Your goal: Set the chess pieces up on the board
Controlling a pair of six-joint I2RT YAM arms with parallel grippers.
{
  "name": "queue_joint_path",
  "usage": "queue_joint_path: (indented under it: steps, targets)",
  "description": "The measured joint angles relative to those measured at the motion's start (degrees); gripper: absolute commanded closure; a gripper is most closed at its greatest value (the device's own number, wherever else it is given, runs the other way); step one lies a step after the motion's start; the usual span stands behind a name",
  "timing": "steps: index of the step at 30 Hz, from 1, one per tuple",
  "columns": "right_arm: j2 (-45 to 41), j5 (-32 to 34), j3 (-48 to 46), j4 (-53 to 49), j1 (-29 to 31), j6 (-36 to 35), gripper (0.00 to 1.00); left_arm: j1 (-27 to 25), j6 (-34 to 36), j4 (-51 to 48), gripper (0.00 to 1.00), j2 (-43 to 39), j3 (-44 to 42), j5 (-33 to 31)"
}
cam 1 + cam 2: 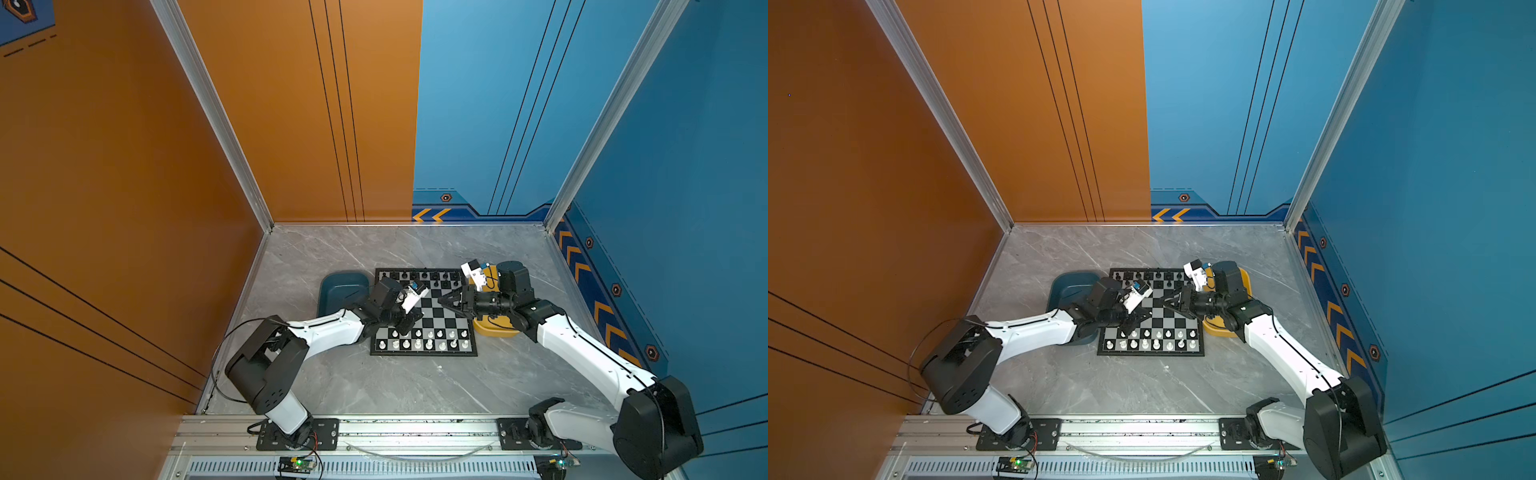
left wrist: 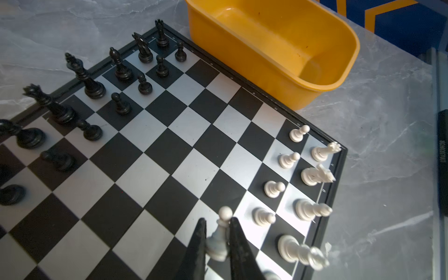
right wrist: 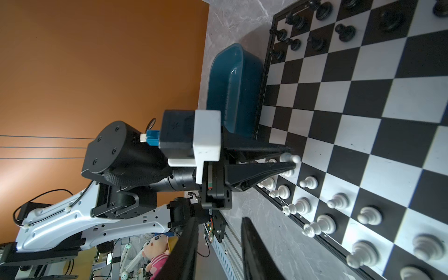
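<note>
Now the left pincer (image 2: 218,219) grips a white pawn (image 2: 219,238) at the lower-left part of the board (image 1: 440,316), which lies on the counter (image 1: 374,382) at lower centre in both top views. Black chess pieces (image 1: 424,276) line the board's upper rows and white chess pieces (image 1: 428,344) its lower rows. The right pincer (image 3: 219,219) hangs parted and empty over the board's right side.
</note>
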Motion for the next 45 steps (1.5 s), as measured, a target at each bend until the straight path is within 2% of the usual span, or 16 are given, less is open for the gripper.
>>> queue_joint_path:
  steps: [6,10,14,19,21,30,38,45]
  targets:
    - [0.0,0.4,-0.3,0.0,-0.2,-0.3,0.68,0.0,-1.5,0.7,0.76,5.7,4.2,-0.3]
    - [0.0,1.0,-0.5,0.0,-0.3,-0.5,0.67,0.0,-2.1,0.8,0.70,8.3,5.9,-1.0]
    - [0.0,1.3,-0.6,-0.4,-0.3,-0.7,0.67,0.0,-2.5,0.8,0.62,9.5,6.2,-1.7]
    - [0.0,1.4,-0.6,-0.4,-0.3,-0.7,0.67,0.0,-3.1,0.9,0.44,9.8,6.3,-2.3]
    - [0.0,1.4,-0.6,-0.4,-0.3,-0.7,0.68,0.0,-3.5,0.9,0.42,9.8,6.3,-2.4]
    - [0.5,2.5,-0.6,-1.9,-0.8,-2.4,0.68,0.5,-4.5,4.0,0.41,8.9,5.5,-1.1]
    - [1.3,7.1,-0.6,-4.5,-2.4,-5.0,0.66,3.6,-8.2,11.0,0.41,4.3,1.0,6.1]
    - [2.3,10.5,-0.6,-4.4,-2.3,-6.3,0.65,5.6,-11.6,16.2,0.41,3.5,-0.7,10.8]
